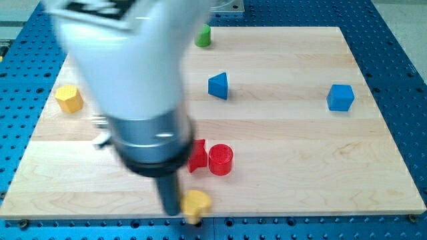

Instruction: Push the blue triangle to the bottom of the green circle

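Note:
The blue triangle lies on the wooden board in the upper middle. The green circle stands near the board's top edge, above and slightly left of the triangle, partly hidden by my arm. My tip is at the board's bottom edge, far below both blocks, and touches the left side of a small yellow block.
A red star-like block and a red cylinder sit together just above my tip. A yellow hexagonal block is at the left. A blue cube is at the right. My blurred arm covers the upper left.

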Robot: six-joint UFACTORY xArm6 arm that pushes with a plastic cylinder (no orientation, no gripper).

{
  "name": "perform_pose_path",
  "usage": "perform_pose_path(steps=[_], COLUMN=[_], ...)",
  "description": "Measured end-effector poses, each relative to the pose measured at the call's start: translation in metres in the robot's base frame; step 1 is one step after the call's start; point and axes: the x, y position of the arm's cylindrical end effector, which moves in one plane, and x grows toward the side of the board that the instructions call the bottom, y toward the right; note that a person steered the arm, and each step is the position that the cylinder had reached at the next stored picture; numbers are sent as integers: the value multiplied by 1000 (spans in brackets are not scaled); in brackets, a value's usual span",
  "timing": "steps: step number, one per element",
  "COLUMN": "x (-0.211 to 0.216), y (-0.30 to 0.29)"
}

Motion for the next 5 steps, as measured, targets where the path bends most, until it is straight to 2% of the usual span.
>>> perform_pose_path(steps=[1, 2, 3, 4, 5], x=[-36, -39, -57, -114, -143], y=[19, 65, 146, 166, 156])
